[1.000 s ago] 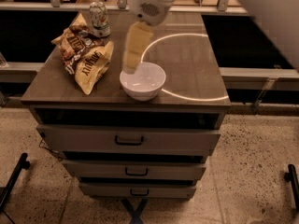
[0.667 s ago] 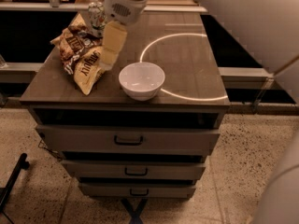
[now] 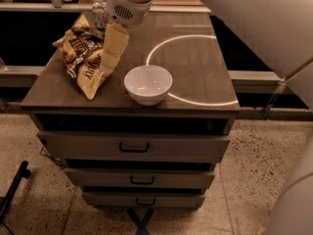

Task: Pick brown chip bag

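Viewed from above: a wooden drawer cabinet (image 3: 195, 89) with a white bowl (image 3: 147, 83) near the front edge of its top. At the left rear of the top, lying crumpled, the brown chip bag (image 3: 80, 58). Over the bag's right edge, just left of the bowl, the gripper (image 3: 110, 62), pale yellow, pointing down. Whether wide or narrow: cannot tell. Touching the bag or just above it: cannot tell either.

Step in hand, probably: lining up over the bag before the grasp. Best to shift a little left toward the bag's puffed middle, come straight down, and pinch a raised fold rather than the flat edge. Worth keeping clear of the bowl and of the small can (image 3: 100, 14) behind the bag.

Crumpled foil, dark brown with white lettering, a pale yellow lower end with dark lettering, slightly bigger than the bowl. Likely light and slippery, apt to slide if nudged sideways.
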Action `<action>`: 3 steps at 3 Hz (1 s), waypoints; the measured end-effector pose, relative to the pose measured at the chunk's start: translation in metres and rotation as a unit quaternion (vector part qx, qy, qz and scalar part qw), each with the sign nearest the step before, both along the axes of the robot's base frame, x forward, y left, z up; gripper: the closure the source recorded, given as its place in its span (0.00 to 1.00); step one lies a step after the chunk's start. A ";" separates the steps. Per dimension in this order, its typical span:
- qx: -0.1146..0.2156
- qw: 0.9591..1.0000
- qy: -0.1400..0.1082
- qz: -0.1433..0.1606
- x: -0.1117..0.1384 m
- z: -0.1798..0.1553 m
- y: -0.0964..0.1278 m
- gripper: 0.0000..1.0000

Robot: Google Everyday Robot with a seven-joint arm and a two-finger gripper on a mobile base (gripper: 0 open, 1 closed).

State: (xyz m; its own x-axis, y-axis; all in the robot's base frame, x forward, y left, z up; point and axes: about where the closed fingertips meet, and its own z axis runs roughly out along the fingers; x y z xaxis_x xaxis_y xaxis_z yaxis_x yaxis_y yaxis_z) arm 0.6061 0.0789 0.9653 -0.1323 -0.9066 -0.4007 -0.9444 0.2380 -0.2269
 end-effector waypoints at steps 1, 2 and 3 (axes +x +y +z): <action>0.013 1.000 -0.014 -0.024 0.036 -0.005 0.026 0.00; 0.010 0.998 -0.005 -0.069 0.073 -0.023 0.052 0.00; -0.009 0.991 0.035 -0.125 0.098 -0.061 0.078 0.00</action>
